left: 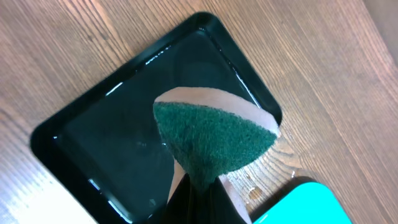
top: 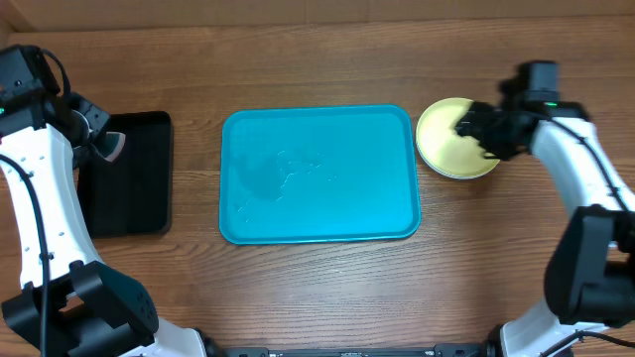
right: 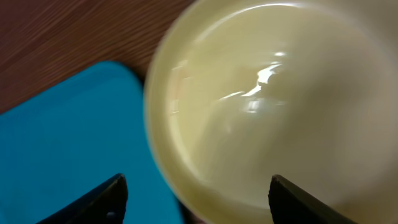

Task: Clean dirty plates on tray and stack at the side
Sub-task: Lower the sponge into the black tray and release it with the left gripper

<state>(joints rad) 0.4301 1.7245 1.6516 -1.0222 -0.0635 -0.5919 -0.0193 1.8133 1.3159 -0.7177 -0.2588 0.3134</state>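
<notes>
Surface: brown wood-grain table, seen from overhead and from both wrists.
Left jaws: clenched on a sponge, pinched at its lower end; the green scouring face is toward the wrist camera, with a tan layer behind it.
Left gripper: hangs over the black tray. The sponge does not touch the tray.
Right jaws: released, with the fingertips spread wide in the wrist view.
Right gripper: over the right part of the yellow-green plate. It is not touching the plate, though the wrist view is blurred.
Plate position: on the table just beside the upper right corner of the turquoise tray, outside its rim. A paler edge shows along the plate's lower rim. I cannot tell what lies beneath it.
Turquoise tray: at the table centre, long side left to right, with faint wet-looking streaks left of its middle.
Black tray: at the left, well apart from the turquoise tray.
</notes>
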